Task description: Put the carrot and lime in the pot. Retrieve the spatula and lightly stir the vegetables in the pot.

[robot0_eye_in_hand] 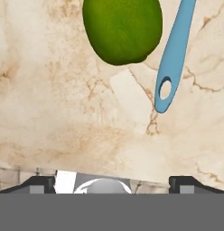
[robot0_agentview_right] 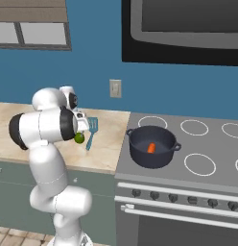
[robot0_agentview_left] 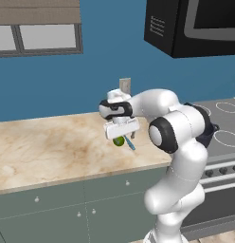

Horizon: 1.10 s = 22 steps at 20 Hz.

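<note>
- The carrot (robot0_agentview_right: 151,147) already lies inside the pot (robot0_agentview_right: 153,146), which stands on the stove (robot0_agentview_right: 197,166) beside the counter (robot0_agentview_right: 104,161); that part of the task looks done
- The lime (robot0_agentview_right: 79,138) is still on the counter, well apart from the pot, so it has yet to be picked up and dropped in
- The spatula (robot0_agentview_right: 91,130) lies on the counter just beside the lime, on the pot side of it, untouched; fetching it and stirring are both left, so roughly a third of the job is behind
- The gripper (robot0_agentview_left: 121,133) hangs over the lime with its jaws spread fully wide and nothing between them; I judge the lime grasp is the step in hand
- The right base view gives the pot and the carrot in it
- The left base view gives the hand from the side, with the lime (robot0_agentview_left: 119,140) peeping out below it and a bit of the spatula (robot0_agentview_left: 130,142) next to it
- The hand view gives the lime (robot0_eye_in_hand: 122,30) close up beside the spatula (robot0_eye_in_hand: 172,63) handle's holed end, ahead of the fingertips (robot0_eye_in_hand: 41,184) rather than between them
</note>
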Available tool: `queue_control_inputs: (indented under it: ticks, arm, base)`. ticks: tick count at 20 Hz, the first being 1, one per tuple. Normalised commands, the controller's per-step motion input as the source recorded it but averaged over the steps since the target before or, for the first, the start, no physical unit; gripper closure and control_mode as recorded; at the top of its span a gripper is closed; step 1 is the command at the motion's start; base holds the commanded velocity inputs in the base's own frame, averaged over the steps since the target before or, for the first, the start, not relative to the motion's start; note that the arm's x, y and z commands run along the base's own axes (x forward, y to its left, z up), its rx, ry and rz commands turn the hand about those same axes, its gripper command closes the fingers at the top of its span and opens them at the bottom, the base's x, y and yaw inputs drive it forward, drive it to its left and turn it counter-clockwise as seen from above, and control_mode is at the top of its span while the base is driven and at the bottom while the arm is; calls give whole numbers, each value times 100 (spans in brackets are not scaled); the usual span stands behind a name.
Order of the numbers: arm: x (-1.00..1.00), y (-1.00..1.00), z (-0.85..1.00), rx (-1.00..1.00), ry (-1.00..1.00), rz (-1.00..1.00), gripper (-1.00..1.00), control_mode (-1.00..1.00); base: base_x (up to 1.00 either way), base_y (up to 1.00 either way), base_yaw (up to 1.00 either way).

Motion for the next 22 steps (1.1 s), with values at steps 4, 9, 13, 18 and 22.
queue_control_inputs:
  ticks: [4, 9, 13, 18, 22]
  arm:
    - [20, 0, -18, 5, -12, 2, -100, -100]
    - [38, 0, -2, 3, -15, 2, -100, -100]
    - [29, 0, -6, 2, -6, 0, -100, -100]
    - [20, 11, -29, 1, 0, 0, -100, -100]
    - [16, 8, -30, 0, 0, 0, -100, -100]
  base:
    - [0, 0, 0]
    - [0, 0, 0]
    - [0, 0, 0]
    - [0, 0, 0]
    - [0, 0, 0]
